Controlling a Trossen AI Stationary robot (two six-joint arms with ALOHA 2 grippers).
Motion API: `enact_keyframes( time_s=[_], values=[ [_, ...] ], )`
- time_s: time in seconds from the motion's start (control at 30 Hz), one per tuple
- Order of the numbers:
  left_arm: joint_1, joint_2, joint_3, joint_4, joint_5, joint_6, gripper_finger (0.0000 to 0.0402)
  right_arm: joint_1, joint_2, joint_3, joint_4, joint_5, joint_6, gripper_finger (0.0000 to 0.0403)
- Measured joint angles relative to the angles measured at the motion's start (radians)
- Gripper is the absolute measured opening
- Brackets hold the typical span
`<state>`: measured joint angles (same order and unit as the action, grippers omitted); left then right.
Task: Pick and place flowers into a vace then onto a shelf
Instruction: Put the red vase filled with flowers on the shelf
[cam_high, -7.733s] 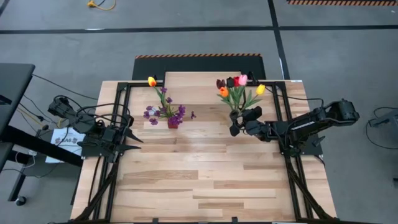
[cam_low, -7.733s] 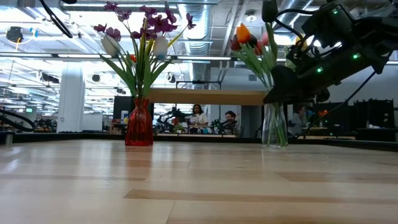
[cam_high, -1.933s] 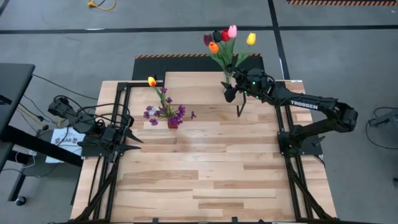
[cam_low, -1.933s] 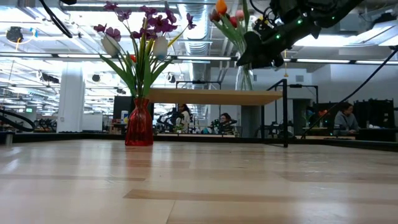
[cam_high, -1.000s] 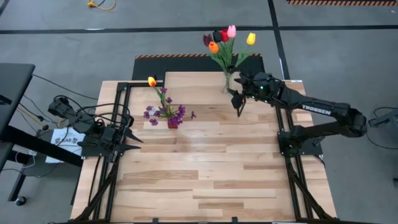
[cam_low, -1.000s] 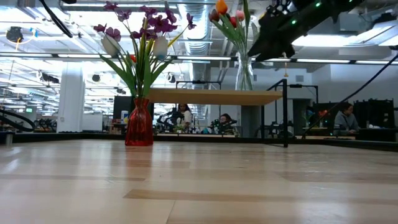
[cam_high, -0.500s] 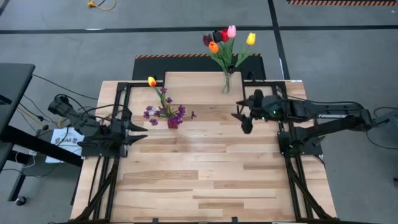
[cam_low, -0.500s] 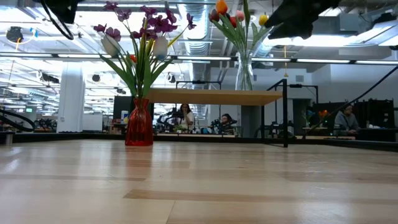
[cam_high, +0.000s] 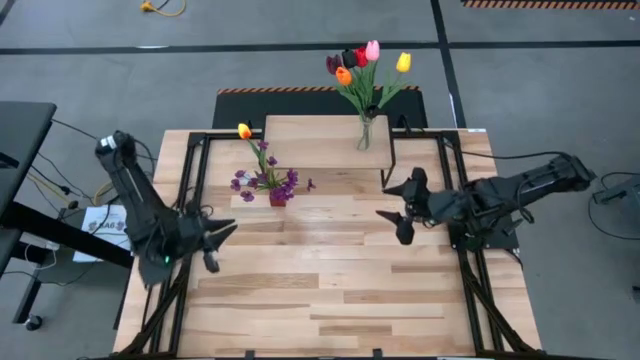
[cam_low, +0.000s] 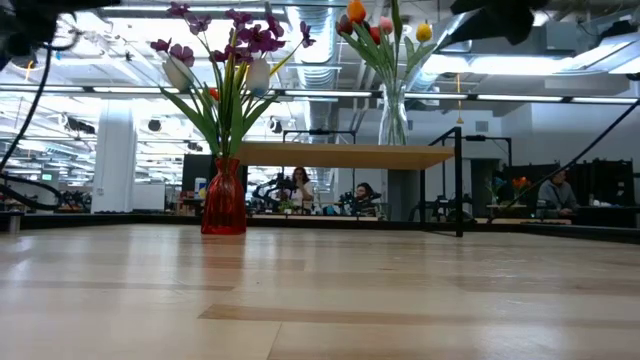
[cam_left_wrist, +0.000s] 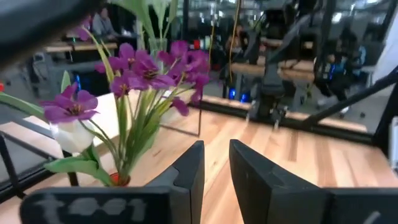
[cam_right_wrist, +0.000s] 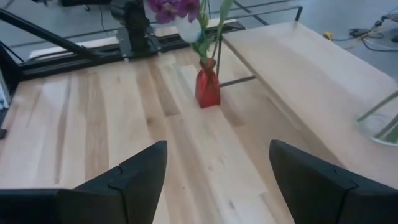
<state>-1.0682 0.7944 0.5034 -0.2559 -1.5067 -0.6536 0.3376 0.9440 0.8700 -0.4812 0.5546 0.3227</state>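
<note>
The tulips (cam_high: 362, 65) stand in a clear glass vase (cam_high: 364, 135) whose base rests on the right end of the shelf (cam_high: 320, 150); the low view shows the vase (cam_low: 392, 115) upright on the plank (cam_low: 340, 155). My right gripper (cam_high: 400, 208) hovers open over the table, nearer than the shelf and apart from the vase. Its wrist view (cam_right_wrist: 217, 149) looks toward the red vase (cam_right_wrist: 208, 87). My left gripper (cam_high: 215, 245) is raised over the table's left side, fingers a narrow gap apart (cam_left_wrist: 216, 149).
A red vase (cam_high: 278, 198) with purple sprigs and a yellow tulip stands on the table left of centre, just in front of the shelf. Black frame rails run along the table's left and right sides. The near half of the plank tabletop (cam_high: 330, 290) is bare wood.
My right gripper has drawn back from the vase on the shelf toward the table's near side, staying open. The vase with tulips has gone from the table onto the shelf. My left arm has risen from its rest and turned its gripper almost in place.
</note>
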Motion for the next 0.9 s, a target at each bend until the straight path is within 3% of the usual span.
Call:
enact_keyframes(
  time_s=[0.13,0.23,0.63,0.9],
  values=[
    [-0.09,0.108,0.0,0.001,-0.061,-0.12,0.0063,0.101,0.0,-0.035,0.006,0.059,0.053,0.0276],
    [-0.083,0.187,0.0,0.005,-0.061,-0.198,0.0063,0.174,0.009,-0.06,0.013,0.133,0.14,0.0276],
    [0.059,0.492,0.0,0.039,-0.066,-0.539,0.0063,0.404,0.027,-0.163,0.01,0.399,0.342,0.0276],
    [0.195,0.746,0.0,0.076,-0.064,-0.761,0.0063,0.47,0.027,-0.185,0.01,0.454,0.359,0.0276]
  ],
)
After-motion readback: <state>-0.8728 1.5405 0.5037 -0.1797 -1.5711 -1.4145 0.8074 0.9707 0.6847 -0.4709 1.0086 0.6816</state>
